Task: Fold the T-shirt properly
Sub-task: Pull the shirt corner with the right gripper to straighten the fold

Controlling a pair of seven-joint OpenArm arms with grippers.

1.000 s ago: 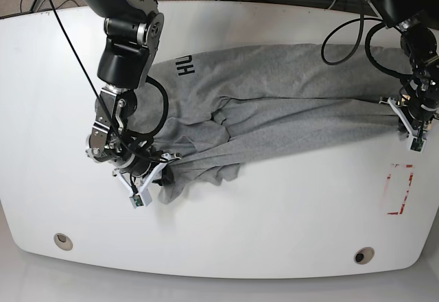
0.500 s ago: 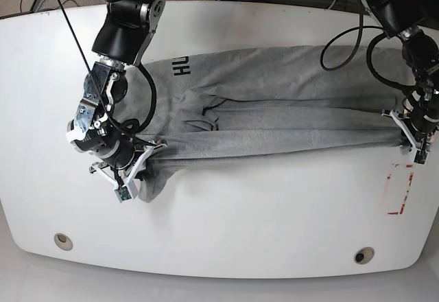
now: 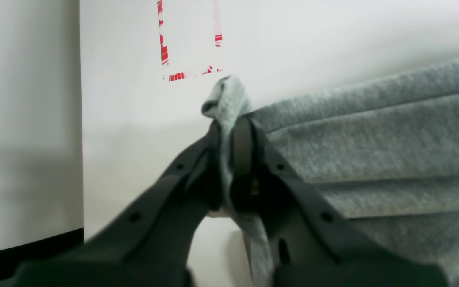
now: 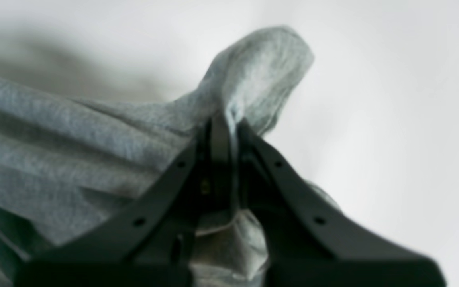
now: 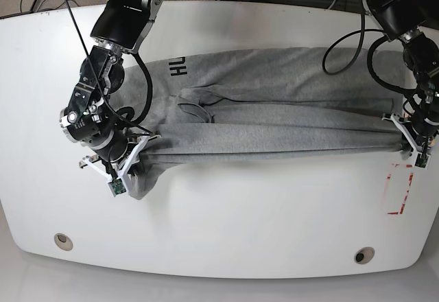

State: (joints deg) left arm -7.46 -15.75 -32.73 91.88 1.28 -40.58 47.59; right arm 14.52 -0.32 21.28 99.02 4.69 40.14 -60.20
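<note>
2 claws clamp T-shirt (image 5: 274,113): left claw (image 5: 406,139), right claw (image 5: 140,152), cloth stretched between.

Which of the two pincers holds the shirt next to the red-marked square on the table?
The left pincer, clamped on the T-shirt edge beside the red marking. The right pincer grips the opposite end, far from it.

White table (image 5: 240,233); red tape outline (image 5: 400,189) near right edge; 2 round holes along front edge.
</note>
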